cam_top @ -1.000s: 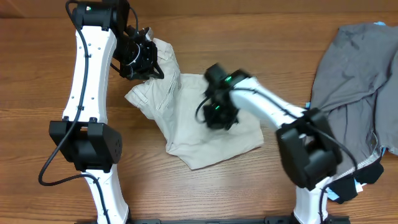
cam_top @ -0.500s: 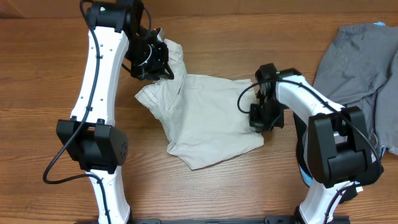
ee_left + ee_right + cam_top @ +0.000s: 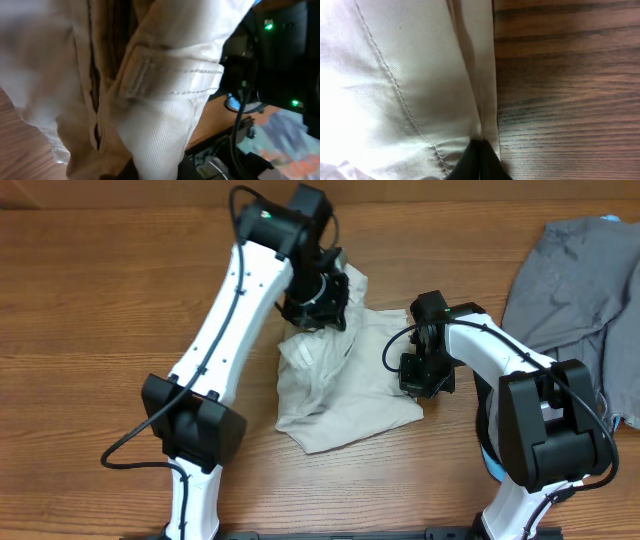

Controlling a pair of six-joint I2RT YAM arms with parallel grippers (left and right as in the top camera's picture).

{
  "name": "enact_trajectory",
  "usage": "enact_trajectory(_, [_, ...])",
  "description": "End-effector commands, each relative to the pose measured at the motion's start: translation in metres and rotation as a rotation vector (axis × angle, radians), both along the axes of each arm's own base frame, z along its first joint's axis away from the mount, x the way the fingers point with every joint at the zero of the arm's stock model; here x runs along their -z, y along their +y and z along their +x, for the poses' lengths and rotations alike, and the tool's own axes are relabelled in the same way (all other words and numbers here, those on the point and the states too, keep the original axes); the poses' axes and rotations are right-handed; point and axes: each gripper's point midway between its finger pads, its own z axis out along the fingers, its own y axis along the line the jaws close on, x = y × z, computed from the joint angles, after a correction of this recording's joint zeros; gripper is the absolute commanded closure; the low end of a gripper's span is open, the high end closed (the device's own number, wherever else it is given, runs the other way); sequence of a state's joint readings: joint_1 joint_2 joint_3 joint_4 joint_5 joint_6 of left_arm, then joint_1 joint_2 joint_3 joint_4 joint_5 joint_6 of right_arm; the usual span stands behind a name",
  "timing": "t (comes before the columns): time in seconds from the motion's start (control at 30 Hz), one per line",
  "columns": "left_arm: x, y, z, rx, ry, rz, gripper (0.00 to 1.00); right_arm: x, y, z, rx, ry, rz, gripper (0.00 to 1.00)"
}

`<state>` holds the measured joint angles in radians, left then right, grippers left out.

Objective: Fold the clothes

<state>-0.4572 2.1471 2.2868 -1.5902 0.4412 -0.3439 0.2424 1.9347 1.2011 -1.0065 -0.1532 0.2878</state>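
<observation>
My left pincer (image 3: 316, 292) is clamped on a bunched, raised fold of the ribbed beige shorts (image 3: 345, 395) crumpled mid-table, while my right pincer (image 3: 421, 377) nips their stitched right hem tight against the grained wooden table (image 3: 90, 310), a grey garment (image 3: 565, 290) well apart.

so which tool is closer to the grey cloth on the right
Right. The right tool is at the right edge of the shorts, the side facing the grey cloth. The left tool holds the shorts' far edge, further away.
</observation>
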Motion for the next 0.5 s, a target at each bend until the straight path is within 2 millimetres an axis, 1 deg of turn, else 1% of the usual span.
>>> enact_trajectory(0.0, [-0.017, -0.008, -0.004, -0.021, -0.069, 0.034, 0.87, 0.015, 0.012, -0.019, -0.019, 0.067, 0.034, 0.96])
enact_trajectory(0.1, [-0.013, -0.009, -0.004, -0.034, -0.096, 0.094, 0.81, 0.015, 0.012, -0.019, -0.019, 0.067, 0.034, 0.96])
enact_trajectory(0.17, [-0.013, -0.01, -0.003, -0.044, -0.103, 0.101, 0.77, 0.015, 0.012, -0.019, -0.019, 0.067, 0.034, 0.96])
enact_trajectory(0.27, [-0.014, -0.013, 0.0, -0.076, -0.102, 0.09, 0.63, 0.015, 0.012, -0.019, -0.019, 0.068, 0.034, 0.96])
enact_trajectory(0.3, [-0.014, -0.014, 0.0, -0.074, -0.104, 0.081, 0.61, 0.015, 0.012, -0.019, -0.019, 0.07, 0.033, 0.96])
enact_trajectory(0.37, [-0.015, -0.015, 0.001, -0.074, -0.109, 0.076, 0.6, 0.014, 0.012, -0.02, -0.019, 0.073, 0.032, 0.96])
enact_trajectory(0.47, [-0.015, -0.012, 0.005, -0.083, -0.113, 0.075, 0.59, 0.012, 0.009, -0.019, 0.014, 0.079, 0.026, 0.85])
